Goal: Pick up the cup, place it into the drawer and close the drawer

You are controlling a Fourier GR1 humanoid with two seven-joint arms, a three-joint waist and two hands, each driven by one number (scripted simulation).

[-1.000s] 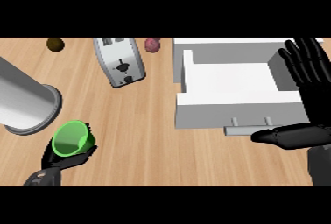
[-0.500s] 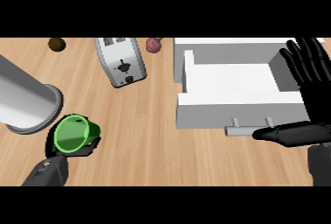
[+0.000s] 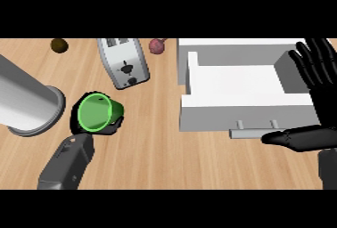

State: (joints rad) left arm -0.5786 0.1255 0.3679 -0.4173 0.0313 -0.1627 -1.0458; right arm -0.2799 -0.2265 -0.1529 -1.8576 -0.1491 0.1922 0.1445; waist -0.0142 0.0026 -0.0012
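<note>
This was a kitchen, seen from above a wooden counter [image 3: 171, 156]. A silver toaster [image 3: 124, 62] with two slots lay on the boards, a large grey metal cylinder [image 3: 26, 102] like a pot beside it, and a white drawer [image 3: 244, 95] stood pulled open. Two small rounded food items, one brown [image 3: 59, 44] and one reddish [image 3: 157, 46], sat near the far edge
</note>
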